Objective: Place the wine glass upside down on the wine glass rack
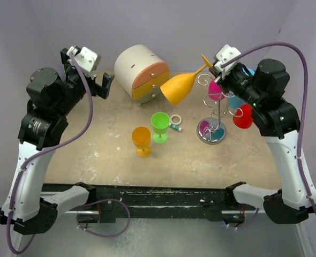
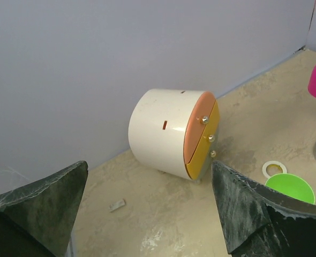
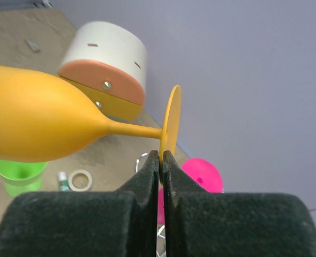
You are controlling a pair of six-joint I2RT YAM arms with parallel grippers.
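Above the beige table [image 1: 93, 155], the right gripper [image 3: 160, 156] pinches the yellow wine glass [image 3: 35, 123] sideways by its foot. The wine glass rack [image 1: 213, 115] is just beneath it. The left gripper [image 1: 105, 85] gapes empty.

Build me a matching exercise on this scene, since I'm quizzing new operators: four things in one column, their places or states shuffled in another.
Things
1. yellow wine glass
2. green glass
3. pink glass
4. left claw

Places or states
A. hanging on the wine glass rack
B. standing upright on the table
C. open, holding nothing
D. pinched by its foot in the right claw, lying sideways in the air

Pairs: 1-D, 2-B, 3-A, 4-C
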